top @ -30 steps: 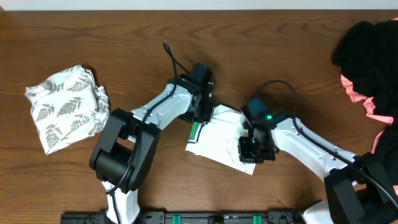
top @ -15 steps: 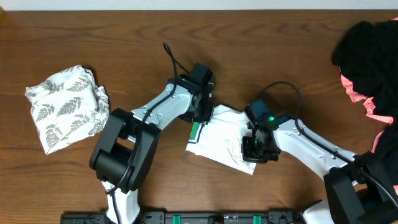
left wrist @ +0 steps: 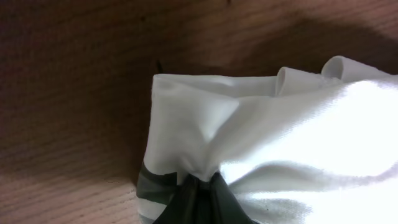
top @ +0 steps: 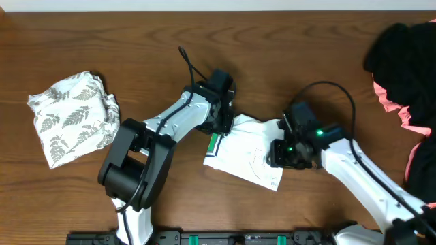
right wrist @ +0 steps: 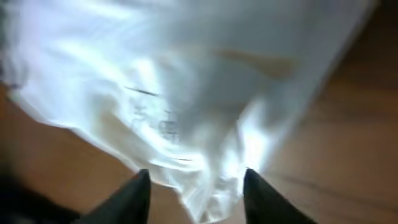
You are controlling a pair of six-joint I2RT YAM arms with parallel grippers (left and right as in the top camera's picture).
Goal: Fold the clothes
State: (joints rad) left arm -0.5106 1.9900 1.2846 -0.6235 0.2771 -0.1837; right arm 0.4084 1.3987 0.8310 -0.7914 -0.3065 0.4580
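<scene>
Left gripper (left wrist: 198,185) clamped; right gripper (right wrist: 194,182) jaws apart

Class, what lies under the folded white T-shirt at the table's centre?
Only the brown wooden table shows around the white T-shirt; whatever lies beneath its folds is covered.

Right hand (right wrist: 195,186) now open, let go of white T-shirt (top: 245,153), lifted above its edge

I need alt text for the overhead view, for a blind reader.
A folded white T-shirt lies in the middle: the left gripper pinches its upper left corner, the right gripper is open at its right edge. A leaf-print garment lies far left, black clothes far right.
</scene>
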